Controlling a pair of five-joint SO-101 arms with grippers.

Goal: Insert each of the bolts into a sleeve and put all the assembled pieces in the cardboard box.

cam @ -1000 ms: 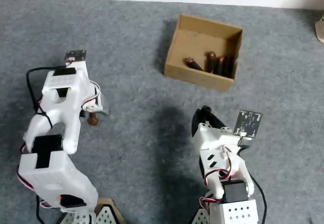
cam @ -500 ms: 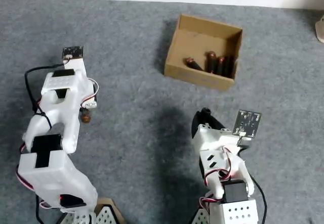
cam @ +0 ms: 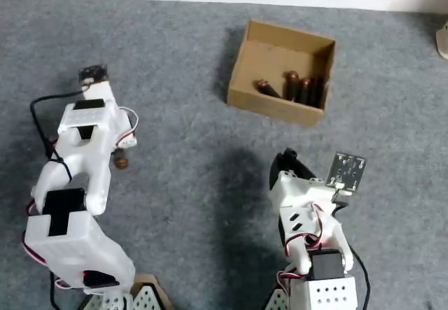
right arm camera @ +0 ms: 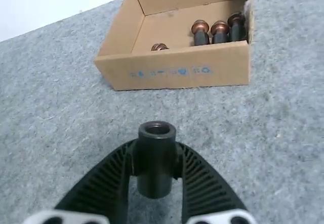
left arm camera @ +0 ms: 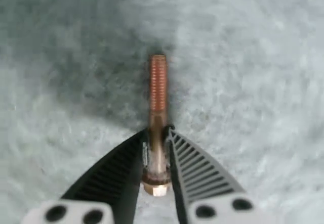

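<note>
Here, left tool (left arm camera: pixel 158 131) clamps the bolt (left arm camera: pixel 158 90) — right tool (right arm camera: pixel 155 147), the sleeve (right arm camera: pixel 156 161).

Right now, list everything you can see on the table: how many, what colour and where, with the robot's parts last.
cardboard box: one, brown, open top, far side of the table.
assembled pieces: four, copper and black, lying inside the box.
bolt: one, copper, held in the left gripper.
sleeve: one, black, held in the right gripper.
table: one, grey felt-like surface.
left gripper: one, black fingers, shut on the bolt near its head.
right gripper: one, black fingers, shut on the sleeve.
left arm, right arm: two, white, side by side at the near edge.
</note>
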